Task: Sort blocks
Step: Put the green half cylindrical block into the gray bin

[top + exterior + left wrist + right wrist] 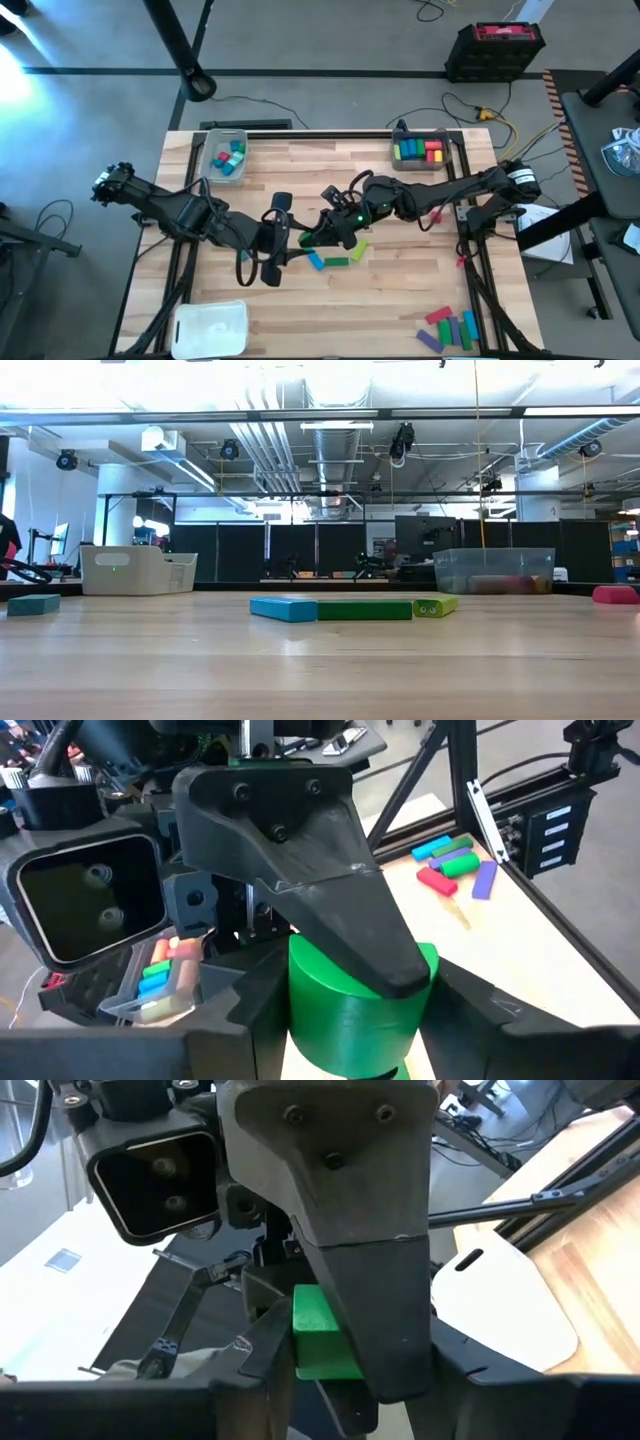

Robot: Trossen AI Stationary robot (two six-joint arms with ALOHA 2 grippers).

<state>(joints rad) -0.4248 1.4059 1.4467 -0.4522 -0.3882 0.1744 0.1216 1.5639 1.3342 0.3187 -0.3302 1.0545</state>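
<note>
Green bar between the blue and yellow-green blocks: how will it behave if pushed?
The green bar looks rigid and flat-sided, so it would probably slide, not roll. Lying low on the table, it seems unlikely to tip. Pushed endwise, it might shove the blue block.

1. The high view looks straight down from above the bench (pixel 330 300), taking in its whole top and both arms, which meet near the middle.
2. The low view sits at bench-top height, facing level across the wood into the room; a row of blocks (pixel 350 608) lies close before it (the same row lies just beside the tools in the high view).
3. The left wrist view looks forward from very near the left tool (pixel 355 1010), facing the right arm's camera.
4. The right wrist view looks back past the right tool (pixel 330 1350), equally near; both wrist views share one green block (pixel 318 1332).
</note>
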